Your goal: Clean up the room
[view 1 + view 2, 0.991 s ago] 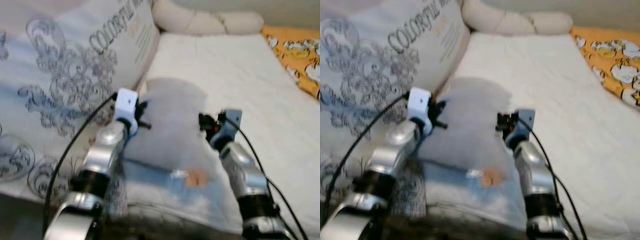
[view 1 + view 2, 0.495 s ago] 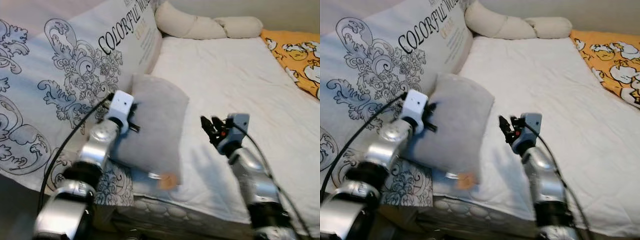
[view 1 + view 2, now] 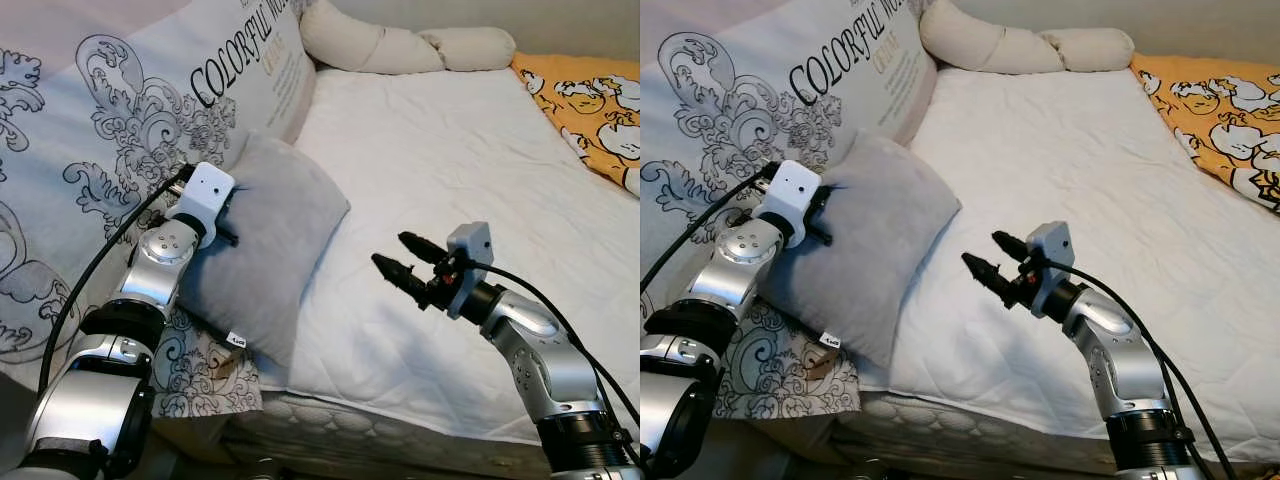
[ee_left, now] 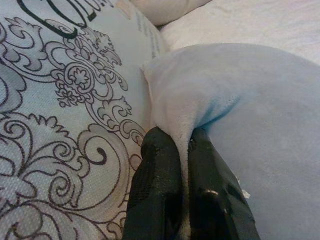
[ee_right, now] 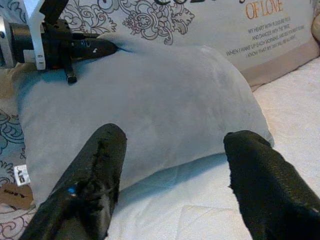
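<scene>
A grey plush pillow (image 3: 265, 245) leans on the bed's left side against a big printed cushion (image 3: 150, 130). My left gripper (image 4: 181, 165) is shut on the pillow's upper left edge, the fabric pinched between its black fingers (image 4: 160, 185). My right gripper (image 3: 398, 256) hovers open over the white mattress (image 3: 480, 170), a short way right of the pillow, and points at it. In the right wrist view the pillow (image 5: 150, 110) lies beyond the spread fingers (image 5: 95, 170), with the left gripper (image 5: 100, 47) on its far corner.
Cream bolster pillows (image 3: 400, 48) lie at the head of the bed. An orange patterned blanket (image 3: 590, 105) covers the far right side. A small tag (image 3: 236, 339) hangs from the grey pillow's lower edge near the mattress front.
The right gripper has let go of the pillow and pulled back to the right, open. The pillow has settled against the printed cushion, still held by the left gripper. The camera view has steadied.
</scene>
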Motion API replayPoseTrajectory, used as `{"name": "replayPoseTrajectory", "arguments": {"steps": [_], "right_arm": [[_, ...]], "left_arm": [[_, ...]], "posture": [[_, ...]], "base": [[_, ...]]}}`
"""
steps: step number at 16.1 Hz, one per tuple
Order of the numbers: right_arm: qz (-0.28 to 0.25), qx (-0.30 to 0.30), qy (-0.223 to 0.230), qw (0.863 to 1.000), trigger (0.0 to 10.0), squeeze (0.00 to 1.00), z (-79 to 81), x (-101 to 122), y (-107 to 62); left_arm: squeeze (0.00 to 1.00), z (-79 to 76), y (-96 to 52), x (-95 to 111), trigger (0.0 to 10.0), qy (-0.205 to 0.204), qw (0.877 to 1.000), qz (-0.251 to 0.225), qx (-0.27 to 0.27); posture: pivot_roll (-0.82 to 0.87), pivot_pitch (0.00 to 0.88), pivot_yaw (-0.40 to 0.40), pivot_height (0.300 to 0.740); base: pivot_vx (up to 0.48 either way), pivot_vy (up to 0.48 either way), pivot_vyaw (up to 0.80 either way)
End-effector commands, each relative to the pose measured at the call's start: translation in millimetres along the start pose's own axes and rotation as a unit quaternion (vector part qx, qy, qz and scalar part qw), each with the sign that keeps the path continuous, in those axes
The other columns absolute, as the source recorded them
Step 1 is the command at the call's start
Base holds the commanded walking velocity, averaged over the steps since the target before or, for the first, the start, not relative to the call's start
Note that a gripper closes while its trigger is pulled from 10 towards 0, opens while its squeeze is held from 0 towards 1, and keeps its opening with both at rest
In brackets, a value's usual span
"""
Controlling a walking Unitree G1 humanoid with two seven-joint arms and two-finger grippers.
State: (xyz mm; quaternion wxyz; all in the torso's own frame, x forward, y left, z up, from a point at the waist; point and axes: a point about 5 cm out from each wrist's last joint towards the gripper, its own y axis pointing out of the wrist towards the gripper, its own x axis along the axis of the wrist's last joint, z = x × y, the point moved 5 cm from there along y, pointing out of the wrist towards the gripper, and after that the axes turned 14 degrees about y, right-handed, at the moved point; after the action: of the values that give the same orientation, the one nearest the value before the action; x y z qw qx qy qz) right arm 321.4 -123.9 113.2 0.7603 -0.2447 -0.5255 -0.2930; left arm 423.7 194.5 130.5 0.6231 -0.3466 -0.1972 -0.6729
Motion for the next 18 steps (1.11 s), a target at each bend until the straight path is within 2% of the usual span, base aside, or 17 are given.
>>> {"name": "replayPoseTrajectory", "arguments": {"steps": [1,3,4,6,7,8,9,10,11,12,13,14,15,16,18], "right_arm": [[0.002,0.01,-0.013,1.0,10.0,1.0,5.1,1.7,-1.0],[-0.005,0.013,-0.014,1.0,10.0,1.0,5.4,3.3,-1.1],[-0.007,0.015,-0.012,1.0,10.0,1.0,5.7,3.7,-1.2],[-0.02,0.024,-0.002,1.0,10.0,1.0,7.8,4.6,-2.6],[-0.017,0.027,0.001,1.0,10.0,1.0,8.7,2.5,-3.3],[-0.017,0.03,0.004,0.999,10.0,1.0,10.3,1.2,-3.7],[-0.022,0.033,0.009,0.999,10.0,1.0,13.3,-0.2,-4.5],[-0.025,0.031,0.013,0.999,10.0,1.0,14.5,-1.2,-5.2],[-0.032,0.018,0.017,0.999,10.0,1.0,14.6,-3.4,-7.4],[-0.038,-0.001,0.015,0.999,10.0,1.0,11.9,-4.5,-8.5],[-0.047,-0.039,0.004,0.998,10.0,1.0,5.0,-5.8,-9.2],[-0.056,-0.082,-0.009,0.995,10.0,1.0,-4.3,-4.5,-6.7],[-0.073,-0.101,0.011,0.992,10.0,1.0,-8.6,-0.7,-3.8],[-0.103,-0.144,0.036,0.984,10.0,1.0,-18.0,5.9,-3.4],[-0.116,-0.17,0.05,0.977,10.0,1.0,-23.3,7.9,-4.0]], "left_arm": [[0.0,14.9,-1.8,-8.2,10.0,0.021,0.999,0.028,0.035],[0.0,14.1,-7.3,-19.8,10.0,0.016,0.996,0.055,0.068],[0.0,13.3,-7.9,-20.8,10.0,0.019,0.996,0.056,0.071],[0.0,1.4,-10.1,-15.5,10.0,-0.01,0.997,0.041,0.064],[0.3,-5.5,-11.8,-9.9,10.0,-0.036,0.998,0.021,0.055],[0.3,-8.7,-13.3,-6.2,10.0,-0.053,0.997,0.007,0.049],[1.0,-10.3,-17.1,4.2,10.0,-0.083,0.995,-0.032,0.046],[1.0,-9.1,-20.8,11.5,10.0,-0.102,0.992,-0.055,0.048],[1.0,-6.9,-31.7,27.7,10.0,-0.144,0.983,-0.105,0.047],[1.0,-6.5,-37.9,34.0,10.0,-0.173,0.976,-0.123,0.043],[1.0,-8.0,-46.1,37.1,10.0,-0.207,0.97,-0.12,0.039],[1.0,-12.7,-55.2,40.7,10.0,-0.207,0.97,-0.124,0.035],[1.0,-17.4,-61.9,44.6,10.0,-0.2,0.97,-0.133,0.028],[1.0,-20.4,-68.2,47.4,10.0,-0.207,0.968,-0.137,0.032],[1.0,-21.1,-72.4,49.0,10.0,-0.215,0.966,-0.139,0.037]], "posture": [[-0.08,0.0,0.069,0.74],[-0.08,0.0,0.068,0.74],[-0.08,0.0,0.068,0.74],[-0.07,0.0,0.06,0.74],[-0.07,0.0,0.055,0.74],[-0.07,0.0,0.05,0.74],[-0.06,0.0,0.046,0.74],[-0.06,0.0,0.041,0.74],[-0.06,0.0,0.037,0.74],[-0.06,0.0,0.037,0.74],[-0.06,0.0,0.037,0.74],[-0.05,0.0,0.035,0.74],[-0.05,0.0,0.035,0.74],[-0.03,0.0,0.002,0.74],[-0.03,0.0,0.002,0.74]], "base": [[0.0,0.0,0.0],[0.0,0.0,0.0],[0.0,0.0,0.0],[0.0,0.0,0.0],[0.0,0.0,0.0],[0.0,0.0,0.0],[0.0,0.0,0.0],[0.0,0.0,0.0],[0.0,0.0,0.0],[0.0,0.0,0.0],[0.0,0.0,0.0],[0.0,0.0,0.0],[0.0,0.0,0.0],[0.0,0.0,0.0],[0.0,0.0,0.0]]}}
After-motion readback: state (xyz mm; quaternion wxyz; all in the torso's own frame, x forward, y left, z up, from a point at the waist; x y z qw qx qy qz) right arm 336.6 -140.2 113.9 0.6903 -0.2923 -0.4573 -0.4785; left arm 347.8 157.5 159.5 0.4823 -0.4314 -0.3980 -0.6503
